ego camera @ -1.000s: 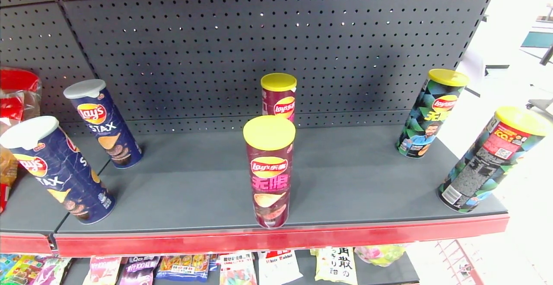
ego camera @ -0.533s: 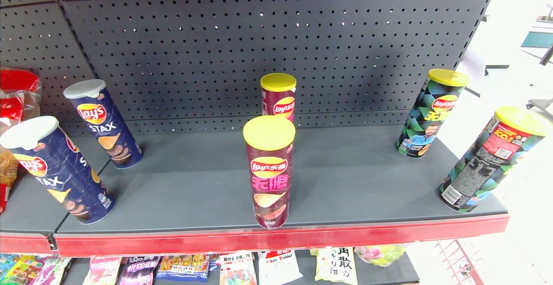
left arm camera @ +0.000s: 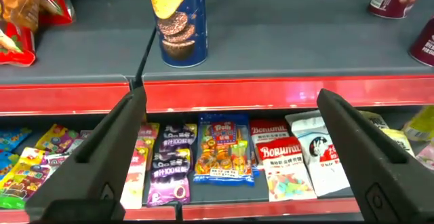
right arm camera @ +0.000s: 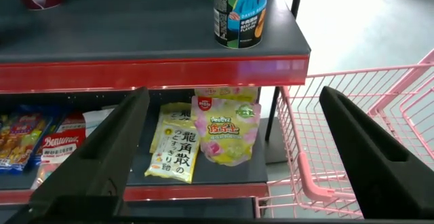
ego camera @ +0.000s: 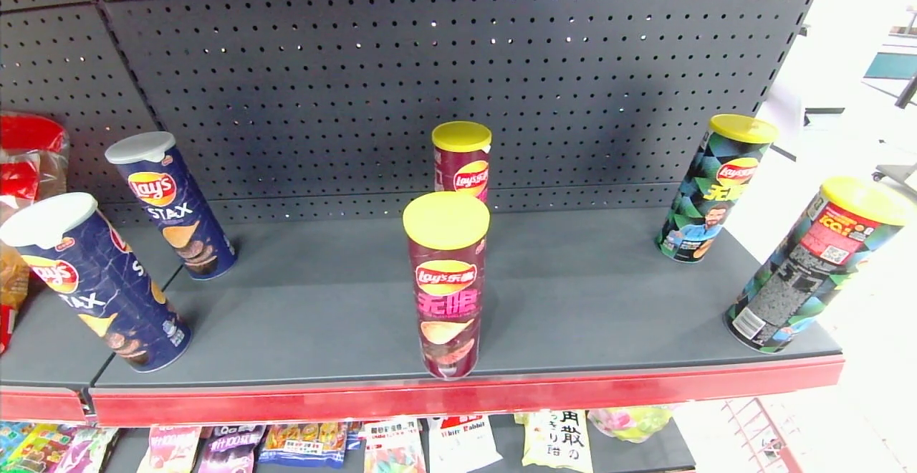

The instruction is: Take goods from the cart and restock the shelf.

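The left gripper point(left arm camera: 230, 163) and right gripper point(right arm camera: 234, 163) are wide open, holding nothing. The pink cart point(right arm camera: 366, 72) sits at 4 o'clock of the shelf point(ego camera: 573, 301). Chip cans point(ego camera: 445, 283) (light, stiff, smooth) probably tip easily, so grab one around its middle.

The left gripper point(left arm camera: 232, 95) is wide open. Its 2 dark fingers point(left arm camera: 95, 163) stand far apart and become narrower toward the tips. Both fingers point forward, with the tips at about the same height. The right gripper point(right arm camera: 235, 91) has the same pose: its 2 dark fingers point(right arm camera: 369, 156) are also spread wide and level with each other. The fingers of both grippers hang free and are in contact with nothing.
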{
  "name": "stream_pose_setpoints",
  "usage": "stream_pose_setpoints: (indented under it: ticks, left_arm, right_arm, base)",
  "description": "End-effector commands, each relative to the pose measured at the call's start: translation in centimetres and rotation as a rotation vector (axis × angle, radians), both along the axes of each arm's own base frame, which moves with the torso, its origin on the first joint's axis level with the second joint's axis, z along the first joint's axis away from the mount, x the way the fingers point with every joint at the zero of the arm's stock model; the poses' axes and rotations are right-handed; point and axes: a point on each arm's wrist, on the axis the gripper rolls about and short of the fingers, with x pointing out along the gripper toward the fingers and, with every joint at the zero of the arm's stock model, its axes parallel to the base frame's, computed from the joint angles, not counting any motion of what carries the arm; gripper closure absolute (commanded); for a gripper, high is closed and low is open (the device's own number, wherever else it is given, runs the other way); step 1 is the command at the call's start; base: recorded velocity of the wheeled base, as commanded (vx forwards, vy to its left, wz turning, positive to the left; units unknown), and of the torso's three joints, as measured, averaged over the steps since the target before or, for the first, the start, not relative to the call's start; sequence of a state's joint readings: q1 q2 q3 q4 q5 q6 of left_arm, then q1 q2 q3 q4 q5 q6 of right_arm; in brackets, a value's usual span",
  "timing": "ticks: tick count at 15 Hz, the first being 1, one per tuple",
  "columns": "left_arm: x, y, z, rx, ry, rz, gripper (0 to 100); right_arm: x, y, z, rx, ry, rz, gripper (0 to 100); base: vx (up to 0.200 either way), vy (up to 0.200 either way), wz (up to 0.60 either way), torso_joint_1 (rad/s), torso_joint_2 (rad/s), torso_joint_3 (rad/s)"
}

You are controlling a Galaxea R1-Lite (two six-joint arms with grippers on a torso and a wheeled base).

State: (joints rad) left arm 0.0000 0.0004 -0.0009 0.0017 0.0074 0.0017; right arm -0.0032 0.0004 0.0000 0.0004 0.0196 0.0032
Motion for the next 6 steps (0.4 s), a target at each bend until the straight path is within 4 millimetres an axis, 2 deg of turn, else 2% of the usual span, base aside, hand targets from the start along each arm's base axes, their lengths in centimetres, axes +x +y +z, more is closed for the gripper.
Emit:
stream_pose_setpoints:
  ticks: [1,6]
  left_arm:
    - [-0.01,0.0,0.02,0.0,-0.001,0.0,0]
    - [0.0,0.0,-0.02,0.0,0.0,0.0,0]
  right_arm:
    - [0.0,0.0,-0.01,0.0,0.001,0.0,0]
    - [0.0,0.0,-0.01,-0.002,0.001,-0.001,0]
  base:
    - [0.0,0.0,0.0,0.0,0.0,0.0]
    - [0.0,0.0,0.0,0.0,0.0,0.0]
